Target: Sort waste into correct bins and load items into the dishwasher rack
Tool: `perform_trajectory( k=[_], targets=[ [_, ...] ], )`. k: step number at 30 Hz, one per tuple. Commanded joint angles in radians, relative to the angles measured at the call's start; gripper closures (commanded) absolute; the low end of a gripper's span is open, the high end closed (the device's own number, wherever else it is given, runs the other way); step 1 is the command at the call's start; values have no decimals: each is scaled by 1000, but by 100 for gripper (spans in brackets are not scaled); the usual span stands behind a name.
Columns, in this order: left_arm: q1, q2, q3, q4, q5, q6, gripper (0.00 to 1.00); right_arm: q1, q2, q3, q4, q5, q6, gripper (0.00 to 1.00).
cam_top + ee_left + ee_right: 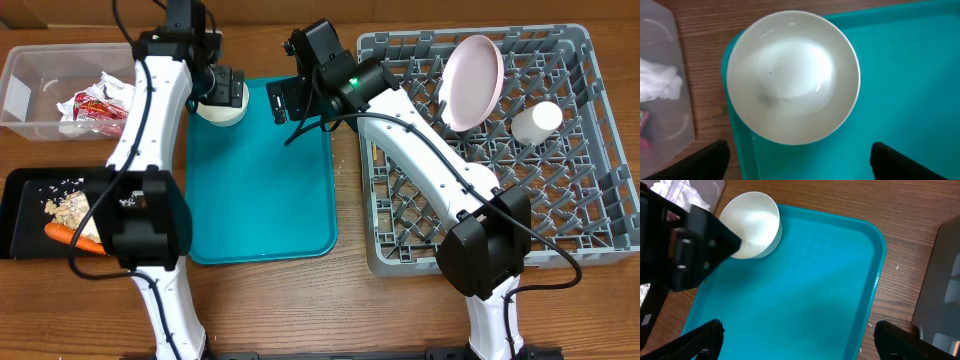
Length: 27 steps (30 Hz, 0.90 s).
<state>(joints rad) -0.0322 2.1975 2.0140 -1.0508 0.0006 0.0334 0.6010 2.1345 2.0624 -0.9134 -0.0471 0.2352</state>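
One bowl [792, 75] sits on the tray [910, 75]: probably light, stiff, slick, so pinch its rim; both your jaws gape empty.

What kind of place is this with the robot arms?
Probably a robot practice table set up like a kitchen clean-up spot: a grey dishwasher rack, a white bowl and a clear tub holding rubbish.

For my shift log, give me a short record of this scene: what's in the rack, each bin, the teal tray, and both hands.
rack: pink plate, white cup
clear tub: red wrapper, white napkin
black tray: carrot, food scraps
teal tray: one white bowl at a corner
left hand: open, above the bowl
right hand: open, above the teal tray
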Motion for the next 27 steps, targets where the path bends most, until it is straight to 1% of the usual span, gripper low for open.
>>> perform_trajectory(
  k=[1, 8, 11, 19, 22, 24, 27],
  targets=[
    [-1, 45, 1, 19, 19, 84, 11, -4, -45, 32, 4, 5, 2, 0],
    [-2, 122, 1, 40, 35, 177, 9, -4, -45, 32, 4, 5, 1, 0],
    [-2, 146, 1, 47, 80, 177, 9, -4, -45, 32, 4, 5, 1, 0],
    [-8, 154, 1, 72, 75, 218, 9, -4, -45, 32, 4, 5, 2, 0],
    [-8, 154, 0, 72, 76, 218, 12, -4, -45, 32, 4, 5, 2, 0],
    [-8, 154, -3, 71, 78, 225, 15, -4, -45, 32, 4, 5, 1, 0],
    [-14, 154, -17, 69, 79, 226, 26, -4, -45, 32, 4, 5, 1, 0]
  ],
)
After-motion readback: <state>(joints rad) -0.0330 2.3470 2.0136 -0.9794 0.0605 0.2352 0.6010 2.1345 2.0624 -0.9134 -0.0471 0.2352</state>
